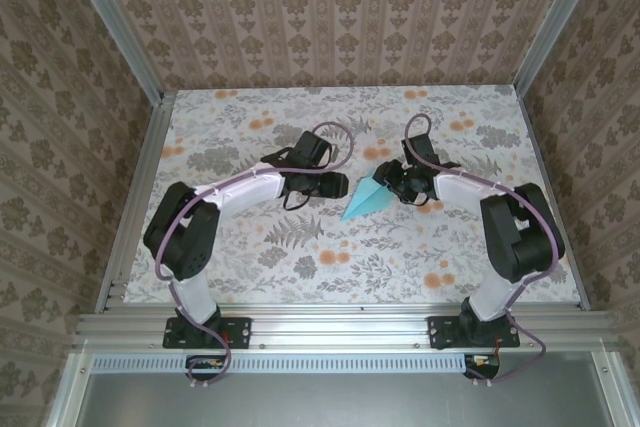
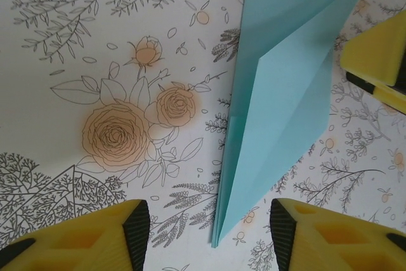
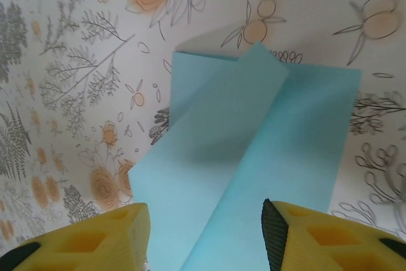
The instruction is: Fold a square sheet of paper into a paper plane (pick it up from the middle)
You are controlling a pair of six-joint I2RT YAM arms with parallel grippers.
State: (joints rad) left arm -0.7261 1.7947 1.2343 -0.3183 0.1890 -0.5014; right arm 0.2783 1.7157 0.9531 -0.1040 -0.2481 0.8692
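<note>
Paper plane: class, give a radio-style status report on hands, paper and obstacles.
Left hand open, over the pointed tip. Right hand open, over the wide end. Paper plane folded, lying on table, unheld. Hands close together.

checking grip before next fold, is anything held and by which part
Nothing held: left gripper and right gripper stand open, the paper plane lies free on the tabletop.

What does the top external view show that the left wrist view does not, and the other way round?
Top external: both arms whole, the left gripper and right gripper either side of the paper plane, the patterned walls. Left wrist: the plane's creases and layers close up, its tip between open yellow fingers. Both: the plane lying on the floral table.
</note>
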